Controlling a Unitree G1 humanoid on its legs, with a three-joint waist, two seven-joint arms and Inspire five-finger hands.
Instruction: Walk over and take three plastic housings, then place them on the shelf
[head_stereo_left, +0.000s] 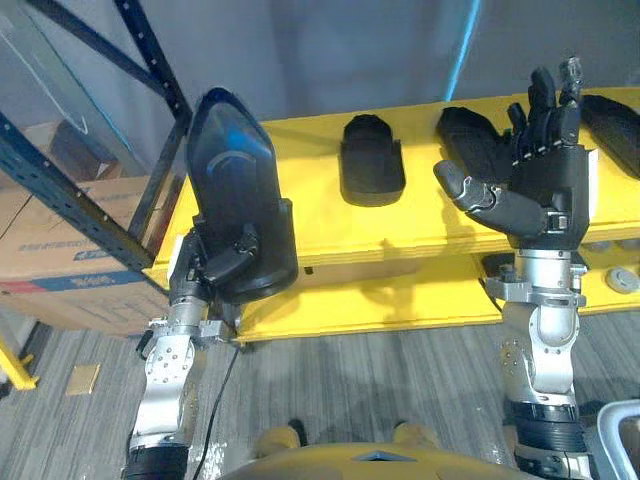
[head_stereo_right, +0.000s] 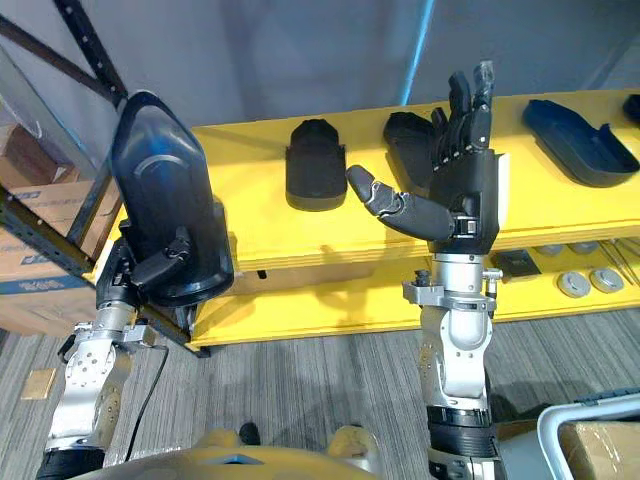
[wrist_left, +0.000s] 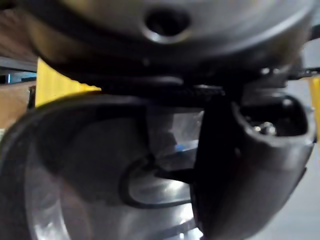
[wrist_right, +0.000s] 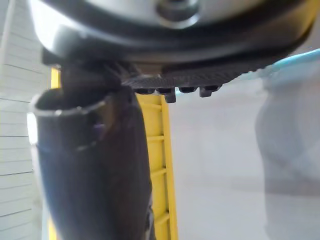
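My left hand (head_stereo_left: 228, 262) tight around a housing (head_stereo_left: 235, 180) at the shelf's (head_stereo_left: 420, 225) left end, right hand (head_stereo_left: 545, 190) open before it

Your two head views look steeply down on the yellow shelf (head_stereo_left: 420, 230) from just apart, sharing nearly everything. Each wrist view looks from very close along its own hand: the left hand (wrist_left: 250, 165) against the black housing (wrist_left: 100, 175), and the right hand (wrist_right: 95, 170).

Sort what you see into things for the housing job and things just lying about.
Job: black housing held in left hand; open right hand; middle housing and far-right housing on the yellow stand.
Lying about: cardboard box; round metal parts on the stand's lower level.
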